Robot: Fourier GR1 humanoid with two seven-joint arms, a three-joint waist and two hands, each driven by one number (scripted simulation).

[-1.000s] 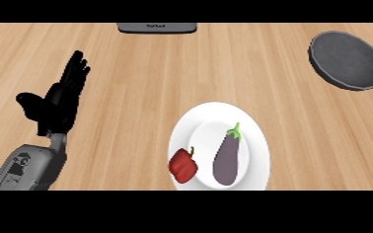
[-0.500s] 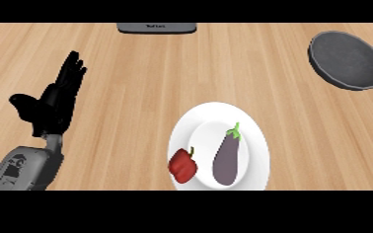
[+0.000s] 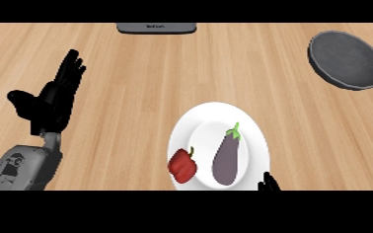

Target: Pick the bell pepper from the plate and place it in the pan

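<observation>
right hand [image 3: 268, 183] just beside bell pepper [image 3: 182, 165]

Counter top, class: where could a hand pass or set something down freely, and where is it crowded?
Bare wood lies between the left hand and the plate, and between the plate and the pan. The plate is crowded: bell pepper beside eggplant, with the right hand at its lower edge.

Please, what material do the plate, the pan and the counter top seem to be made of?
Plate: plain glossy white, probably ceramic. Pan: flat dark grey and matte, probably coated metal. Counter top: light wood, by its long grain lines, though perhaps laminate.
</observation>
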